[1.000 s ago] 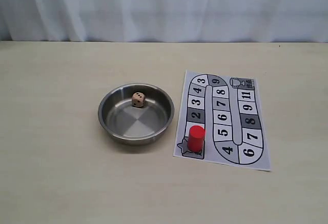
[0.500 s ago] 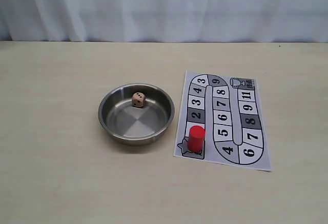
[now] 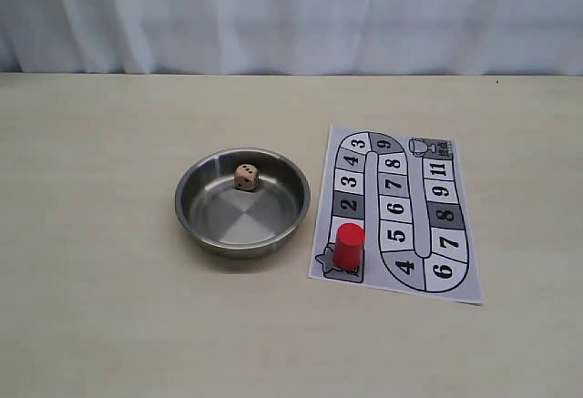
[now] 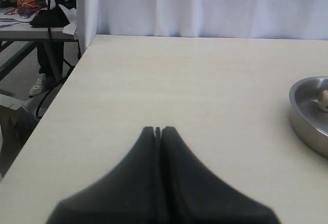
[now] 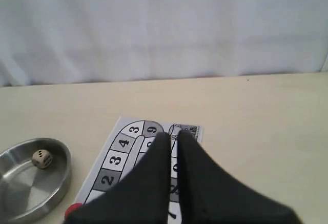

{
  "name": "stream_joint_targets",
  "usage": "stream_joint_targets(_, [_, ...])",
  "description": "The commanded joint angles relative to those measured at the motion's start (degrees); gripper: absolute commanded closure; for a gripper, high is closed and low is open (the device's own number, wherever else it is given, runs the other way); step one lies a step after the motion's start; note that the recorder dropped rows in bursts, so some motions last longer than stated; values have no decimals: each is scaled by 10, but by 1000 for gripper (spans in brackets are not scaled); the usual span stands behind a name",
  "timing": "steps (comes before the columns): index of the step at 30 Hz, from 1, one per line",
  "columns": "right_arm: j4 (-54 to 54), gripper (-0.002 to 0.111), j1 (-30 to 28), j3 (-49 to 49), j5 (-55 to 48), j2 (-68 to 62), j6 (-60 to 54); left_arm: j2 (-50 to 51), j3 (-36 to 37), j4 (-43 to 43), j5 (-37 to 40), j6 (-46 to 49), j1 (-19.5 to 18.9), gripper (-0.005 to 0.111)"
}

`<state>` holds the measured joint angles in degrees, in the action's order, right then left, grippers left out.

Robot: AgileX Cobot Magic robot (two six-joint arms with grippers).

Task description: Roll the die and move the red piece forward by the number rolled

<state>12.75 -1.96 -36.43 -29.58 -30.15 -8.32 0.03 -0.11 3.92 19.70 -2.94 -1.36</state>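
Tabletop (image 3: 109, 261) is pale wood-grain, backed by a white curtain (image 3: 291, 15). Steel bowl (image 3: 179, 205) sits centrally, with the die (image 3: 246, 177) inside toward 12 o'clock. Numbered board (image 3: 465, 280) lies at the bowl's 3 o'clock, the red piece (image 3: 348, 245) upright at its 7 o'clock corner. Left fingers (image 4: 148, 149) and right fingers (image 5: 154, 167) are pressed together, gripping nothing.

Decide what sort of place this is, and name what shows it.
Probably a robotics lab's test station: a pale table backed by a white curtain, a steel bowl and printed game board laid out on it, and a cluttered desk with cables beyond the table's edge.
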Motion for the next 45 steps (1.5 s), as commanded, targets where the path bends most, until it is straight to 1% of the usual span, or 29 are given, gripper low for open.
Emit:
stream_joint_targets(1, [82, 104, 1, -44, -53, -79, -96, 0, 1, 0, -7, -3, 0, 107])
stream_joint_targets(3, [125, 104, 1, -71, -92, -125, -152, 0, 1, 0, -7, -3, 0, 107])
stream_joint_targets(5, [171, 104, 1, -88, -117, -174, -185, 0, 1, 0, -7, -3, 0, 107])
stream_joint_targets(10, [191, 104, 1, -106, -132, -257, -187, 0, 1, 0, -7, -3, 0, 107])
stream_joint_targets(12, [193, 104, 12, -113, -136, -282, -187, 0, 1, 0, -7, -3, 0, 107])
stream_joint_targets(13, [189, 104, 24, -115, -136, -291, -193, 0, 1, 0, -7, -3, 0, 107])
stream_joint_targets(15, [160, 104, 64, -121, -127, -309, -195, 0, 1, 0, -7, -3, 0, 107])
stream_joint_targets(19, [85, 104, 144, -125, -75, -338, -121, 0, 1, 0, -7, -3, 0, 107])
stream_joint_targets(24, [-14, 104, 231, -125, -29, -382, -101, 0, 1, 0, -7, -3, 0, 107])
stream_joint_targets(27, [-18, 104, 270, -128, 8, -418, -73, 0, 1, 0, -7, -3, 0, 107])
stream_joint_targets(33, [-10, 104, 329, -193, 17, -515, -105, 0, 1, 0, -7, -3, 0, 107])
stream_joint_targets(35, [-9, 104, 343, -207, 45, -538, -105, 0, 1, 0, -7, -3, 0, 107])
stream_joint_targets(36, [-3, 104, 348, -212, 75, -553, -105, 0, 1, 0, -7, -3, 0, 107])
stream_joint_targets(40, [46, 104, 355, -223, 148, -598, -101, 0, 1, 0, -7, -3, 0, 107])
stream_joint_targets(41, [48, 103, 355, -229, 152, -608, -101, 0, 1, 0, -7, -3, 0, 107])
stream_joint_targets(43, [48, 95, 355, -248, 149, -634, -101, 0, 1, 0, -7, -3, 0, 107])
stream_joint_targets(45, [48, 83, 355, -276, 131, -663, -96, 0, 1, 0, -7, -3, 0, 107])
